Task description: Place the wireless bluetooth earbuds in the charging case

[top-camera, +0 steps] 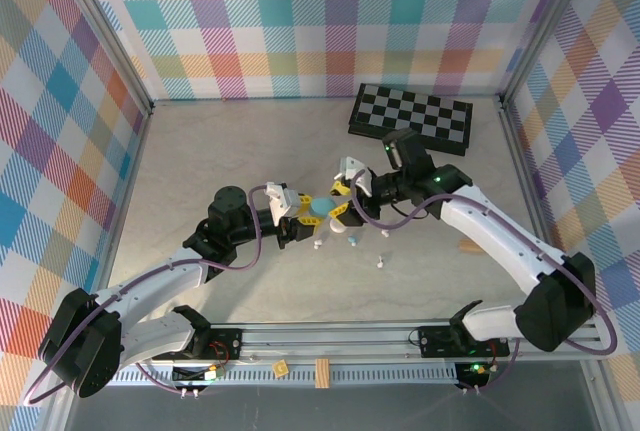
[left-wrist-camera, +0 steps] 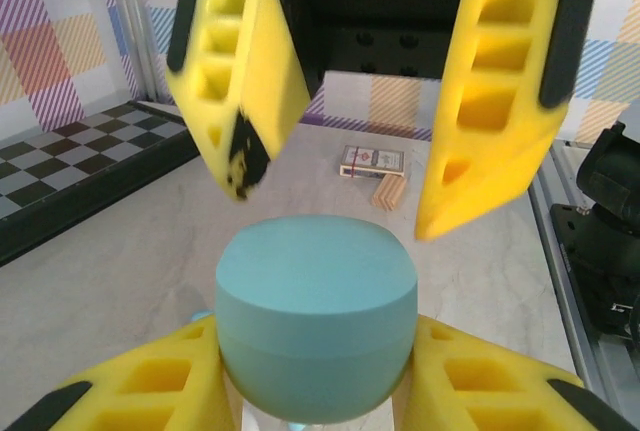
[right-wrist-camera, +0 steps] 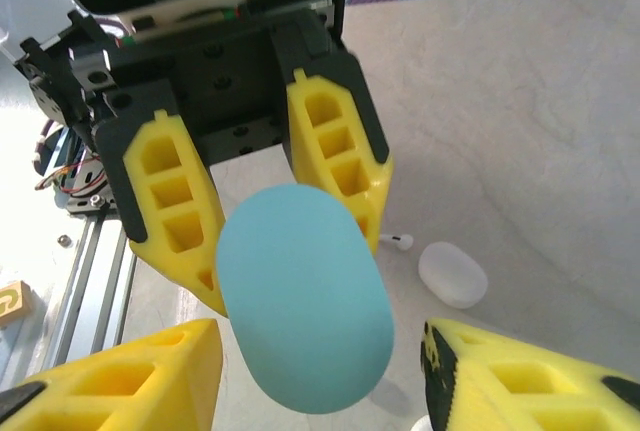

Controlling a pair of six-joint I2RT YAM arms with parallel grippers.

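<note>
The left gripper point(top-camera: 298, 217) clenches the light blue charging case point(left-wrist-camera: 316, 326) between its fingers, above the table point(top-camera: 200, 151). The right gripper point(left-wrist-camera: 335, 206) stands released, its jaws spread wide to either side of that case without touching it. A white earbud point(right-wrist-camera: 398, 242) lies on the table just beside a white case point(right-wrist-camera: 452, 274). The blue case's lower end is cut off by the frame edge in the left wrist view

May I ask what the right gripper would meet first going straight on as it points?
The right gripper would most likely meet the light blue charging case, held by the left gripper, directly ahead.
</note>
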